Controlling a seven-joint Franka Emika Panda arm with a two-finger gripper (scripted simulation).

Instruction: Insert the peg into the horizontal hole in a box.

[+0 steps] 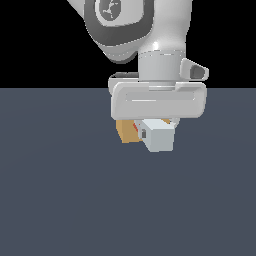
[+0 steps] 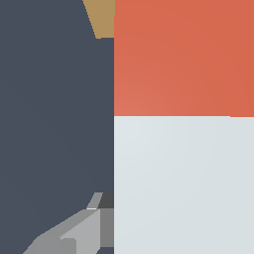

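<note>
Pale grey-white, the peg (image 1: 159,136) sits clamped in the end effector (image 1: 156,124) at the centre of the exterior view, its red-orange end toward the tan box (image 1: 126,131) just behind

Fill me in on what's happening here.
A simulated Panda arm holds the peg in its claw, its pale end toward the exterior camera. The tan box sits just behind, mostly hidden. In the wrist view the peg's red-orange end points toward the box. Whether it has entered the hole cannot be seen.
</note>
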